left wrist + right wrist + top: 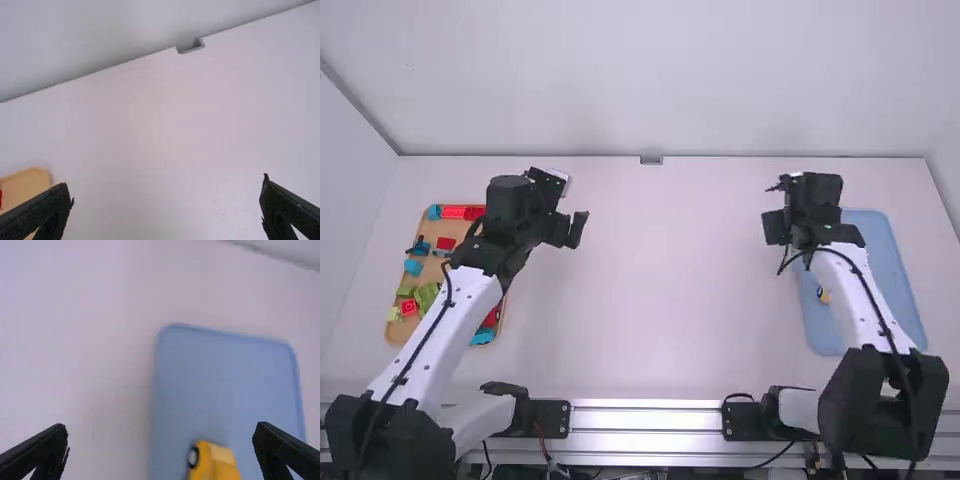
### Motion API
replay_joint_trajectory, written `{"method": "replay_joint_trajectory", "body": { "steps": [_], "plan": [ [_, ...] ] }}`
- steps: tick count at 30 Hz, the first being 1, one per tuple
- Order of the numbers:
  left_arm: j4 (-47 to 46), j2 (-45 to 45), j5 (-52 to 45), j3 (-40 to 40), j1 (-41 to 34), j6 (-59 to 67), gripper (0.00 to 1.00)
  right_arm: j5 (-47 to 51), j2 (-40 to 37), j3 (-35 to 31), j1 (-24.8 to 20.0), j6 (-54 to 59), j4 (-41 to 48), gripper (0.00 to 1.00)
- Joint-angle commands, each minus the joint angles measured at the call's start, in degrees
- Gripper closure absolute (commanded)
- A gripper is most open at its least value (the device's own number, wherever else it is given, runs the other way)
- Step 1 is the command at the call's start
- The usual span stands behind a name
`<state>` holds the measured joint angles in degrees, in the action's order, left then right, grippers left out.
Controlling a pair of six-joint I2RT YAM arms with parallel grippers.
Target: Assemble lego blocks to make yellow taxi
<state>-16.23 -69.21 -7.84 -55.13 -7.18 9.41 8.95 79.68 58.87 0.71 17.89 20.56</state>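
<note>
Both outstretched over table [670, 300]: left arm [455, 325], left claw [570, 205] wide; right arm [855, 300], right claw [775, 208] wide.

I've got the white table [670, 300], a pale wall [660, 80] behind it, a small grey bracket [651, 160] midway along the far edge, metal rails [645, 418] nearest me.
</note>
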Motion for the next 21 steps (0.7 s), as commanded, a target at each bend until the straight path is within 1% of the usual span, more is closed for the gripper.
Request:
{"method": "replay_joint_trajectory", "body": {
  "steps": [1,2,5,8,18,19,21],
  "plan": [
    [-0.3,0.0,-0.2,-0.7,-0.3,-2.5,0.01,0.0,-2.5,0.6,5.4,-1.6,-0.7,0.01],
    [-0.3,0.0,-0.2,-0.7,-0.3,-2.9,0.01,0.0,-2.6,0.6,6.5,-1.6,-0.9,0.01],
    [-0.6,0.1,-0.2,-0.7,-0.3,-5.6,0.01,0.0,-3.7,0.6,12.0,-1.6,-1.3,0.01],
    [-0.9,0.2,-0.2,-0.7,-0.3,-7.5,0.01,0.1,-3.8,0.6,15.9,-1.6,-2.3,0.01],
    [4.9,6.1,5.6,5.2,5.5,-9.4,0.11,-5.7,-9.6,-5.3,10.1,-7.4,-8.1,0.11],
    [6.3,7.4,7.0,6.5,6.9,-9.4,0.14,-7.1,-11.0,-6.6,8.7,-8.8,-9.5,0.14],
    [8.2,9.3,7.8,8.4,7.2,-9.4,0.17,-9.0,-12.9,-8.5,6.8,-10.7,-11.4,0.17]
  ]
}}
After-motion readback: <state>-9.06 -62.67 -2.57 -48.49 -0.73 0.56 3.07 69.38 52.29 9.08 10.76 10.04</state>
